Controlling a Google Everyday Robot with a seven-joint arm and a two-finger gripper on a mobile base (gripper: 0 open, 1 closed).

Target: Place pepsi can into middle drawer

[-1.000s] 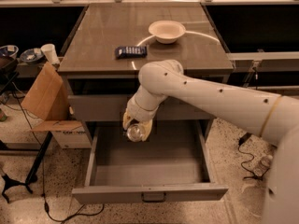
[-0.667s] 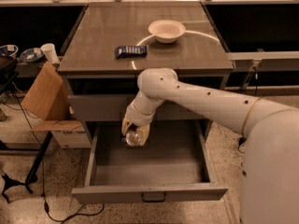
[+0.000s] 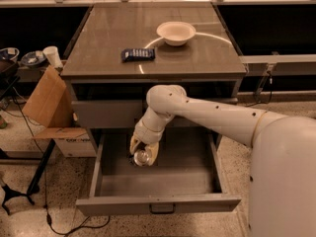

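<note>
The middle drawer (image 3: 158, 203) is pulled open below the cabinet top, its grey tray showing. My gripper (image 3: 143, 156) hangs inside the open drawer over its left rear part. It is shut on the pepsi can (image 3: 141, 157), whose silvery end faces up between the yellowish fingers (image 3: 153, 152). The can's blue body is mostly hidden by the gripper. The can is low in the tray; I cannot tell whether it touches the floor. My white arm reaches in from the right.
On the cabinet top (image 3: 197, 58) lie a flat dark-blue snack packet (image 3: 138, 55) and a white bowl (image 3: 176, 32). The top drawer (image 3: 106, 113) is shut. A cardboard box (image 3: 49, 100) stands left of the cabinet, with a stand leg and cables on the floor.
My gripper with the can has moved lower into the open drawer. The arm has shifted slightly left.
</note>
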